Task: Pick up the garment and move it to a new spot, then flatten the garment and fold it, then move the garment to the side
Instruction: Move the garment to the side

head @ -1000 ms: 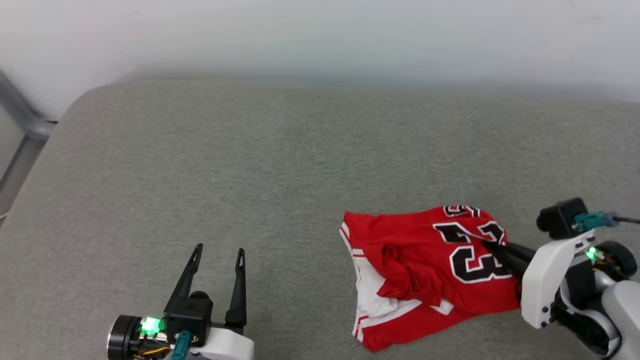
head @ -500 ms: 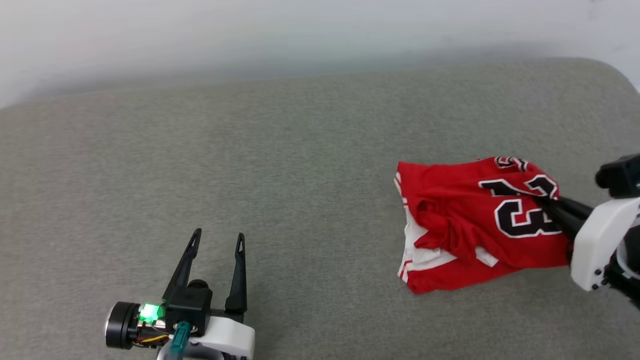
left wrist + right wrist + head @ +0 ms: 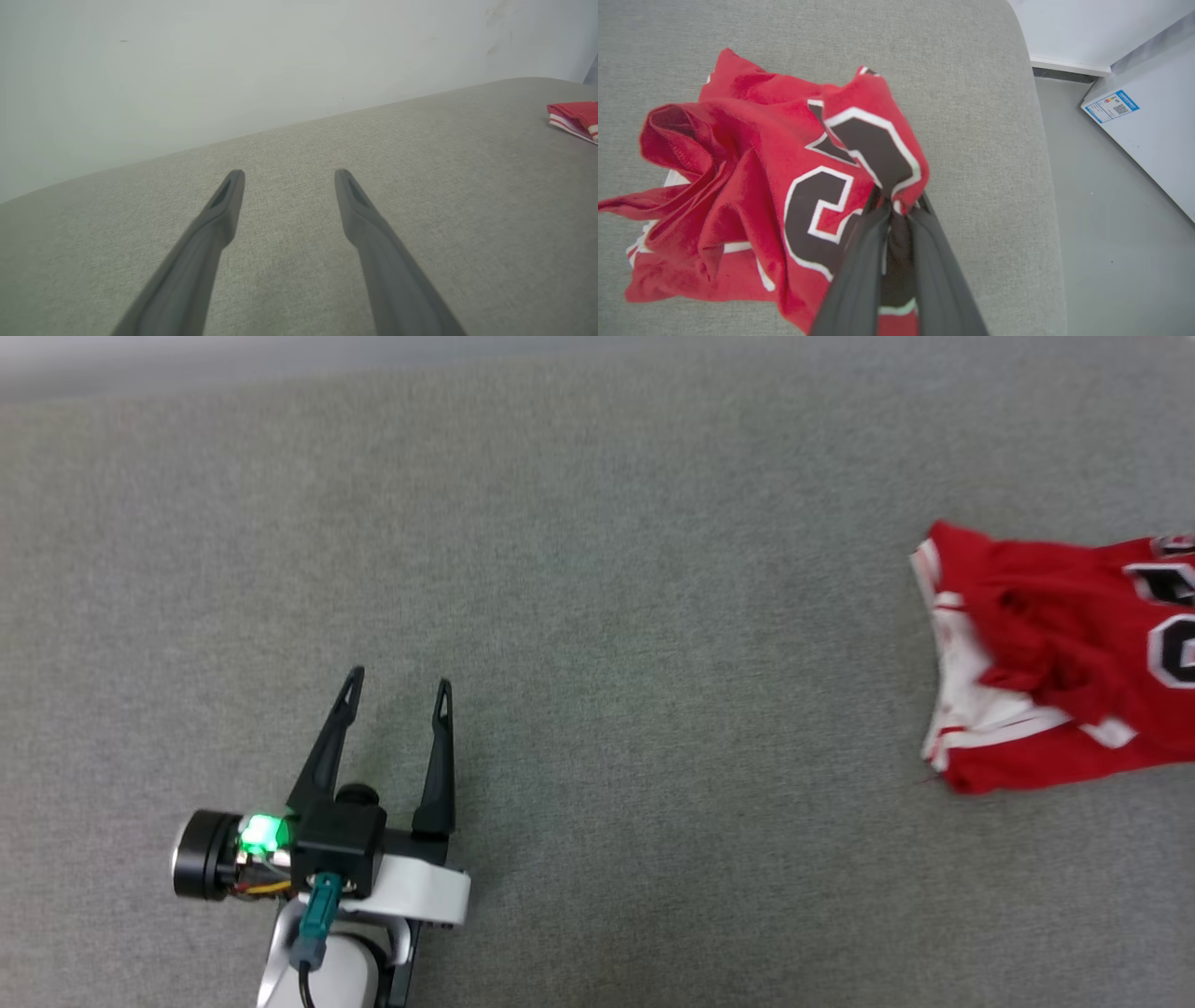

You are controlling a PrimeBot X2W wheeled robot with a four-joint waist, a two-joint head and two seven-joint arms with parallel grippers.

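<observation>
The garment (image 3: 1055,663), a crumpled red shirt with white trim and black white-outlined numerals, lies on the grey cushion at the right edge of the head view. My right gripper (image 3: 896,200) is shut on a fold of the garment (image 3: 784,186) by the numerals, lifting that part off the cushion. Far to the left, my left gripper (image 3: 397,686) is open above bare cushion, its fingers (image 3: 224,205) spread with nothing between them. In the left wrist view, a corner of the garment (image 3: 577,116) peeks in at the right edge.
The grey cushion (image 3: 597,569) spreads wide between the two grippers. Its right edge (image 3: 1041,140) drops to a grey floor, where a pale box with a blue label (image 3: 1148,135) stands. A white wall (image 3: 233,60) runs behind the cushion.
The head camera has dipped, so the cushion's back edge shifted up, while the garment was carried right. My right gripper keeps its hold on the shirt. The left gripper stays open but has moved.
</observation>
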